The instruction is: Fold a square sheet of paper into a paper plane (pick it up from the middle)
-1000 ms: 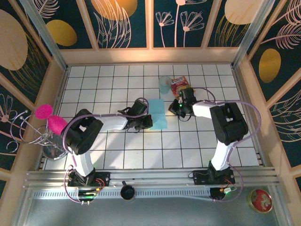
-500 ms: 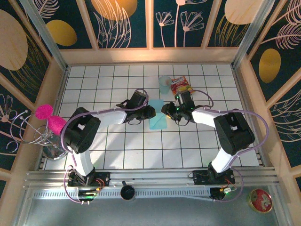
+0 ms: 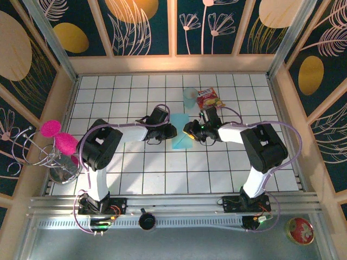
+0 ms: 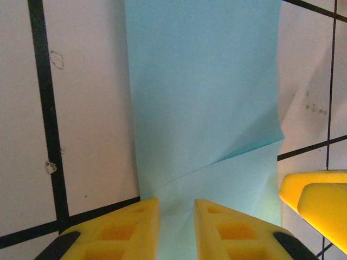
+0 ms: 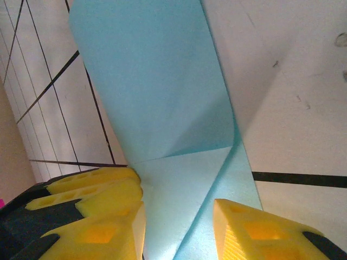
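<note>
The square sheet of paper (image 3: 181, 134) is light teal and lies on the white tiled table (image 3: 227, 162), folded into a narrow strip with slanted creases. In the left wrist view the paper (image 4: 200, 97) runs away from my left gripper (image 4: 176, 219), which is open with a small gap over the paper's near end. My left gripper (image 3: 169, 131) is at the strip's left edge. My right gripper (image 3: 190, 130) is at the right edge. In the right wrist view my right gripper (image 5: 179, 230) is open and straddles the paper (image 5: 152, 92), which lies between its yellow fingers (image 5: 260, 233).
A pale translucent blue cup (image 3: 190, 96) and a red-and-yellow snack packet (image 3: 209, 99) stand just behind the paper. A wire rack with pink items (image 3: 57, 142) sits at the left edge. Wooden walls (image 3: 173, 64) enclose the table.
My right gripper has moved left onto the paper, my left gripper has moved toward the back along its left edge, and both have gone from shut to open. The paper still looks about as wide and lies about the same way.
</note>
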`<state>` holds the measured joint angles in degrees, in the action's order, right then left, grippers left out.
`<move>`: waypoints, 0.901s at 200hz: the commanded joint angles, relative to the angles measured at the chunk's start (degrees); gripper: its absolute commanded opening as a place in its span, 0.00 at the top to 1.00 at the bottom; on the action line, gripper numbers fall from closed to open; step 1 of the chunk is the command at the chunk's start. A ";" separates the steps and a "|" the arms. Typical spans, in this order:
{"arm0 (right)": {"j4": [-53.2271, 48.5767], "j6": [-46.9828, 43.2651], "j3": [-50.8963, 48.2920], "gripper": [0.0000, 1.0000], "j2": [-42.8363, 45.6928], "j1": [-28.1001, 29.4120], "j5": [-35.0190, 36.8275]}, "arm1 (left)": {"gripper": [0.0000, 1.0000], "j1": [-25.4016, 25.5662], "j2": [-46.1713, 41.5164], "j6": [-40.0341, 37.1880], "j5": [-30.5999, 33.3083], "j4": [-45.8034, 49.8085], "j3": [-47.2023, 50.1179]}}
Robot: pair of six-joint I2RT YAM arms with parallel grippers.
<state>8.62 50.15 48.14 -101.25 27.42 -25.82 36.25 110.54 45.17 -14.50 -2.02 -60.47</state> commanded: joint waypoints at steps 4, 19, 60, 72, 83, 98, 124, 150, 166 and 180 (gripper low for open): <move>0.04 0.85 1.31 0.62 -1.60 0.66 -0.46 | 0.76 -0.33 1.19 0.10 -0.40 -0.48 0.17; -0.23 0.87 1.49 0.63 -2.08 0.73 -0.43 | 0.76 -0.45 1.23 0.14 -0.10 -0.44 0.33; 1.58 0.91 1.58 0.67 -2.79 0.85 -1.83 | 0.76 -0.48 1.19 0.10 -0.18 -0.44 0.61; 2.00 1.08 1.69 0.68 -3.02 0.89 -2.28 | 0.76 -0.41 1.06 0.04 -0.19 -0.44 0.78; 2.55 1.43 1.65 0.69 -3.35 0.89 -2.88 | 0.77 -0.46 1.00 0.01 -0.10 -0.45 0.87; 3.44 1.92 1.35 0.70 -3.88 0.96 -3.59 | 0.77 -0.41 0.99 0.02 -0.15 -0.44 1.04; 4.96 2.24 0.60 0.72 -3.87 1.14 -4.30 | 0.77 -0.48 0.75 0.15 -0.09 -0.61 1.31; 7.19 2.45 -0.50 0.75 -3.27 1.19 -5.10 | 0.77 -0.45 0.52 0.10 -0.17 -0.70 1.32; 7.92 2.63 -1.03 0.76 -3.03 1.28 -5.29 | 0.77 -0.43 0.20 0.10 -0.09 -0.70 1.22; 8.21 2.76 -1.30 0.77 -3.13 1.24 -5.29 | 0.77 -0.45 -0.10 0.17 -0.09 -0.75 1.14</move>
<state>14.26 51.90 48.14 -104.42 27.99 -30.09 36.10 110.59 45.19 -14.50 -2.85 -60.12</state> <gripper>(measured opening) 0.235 0.234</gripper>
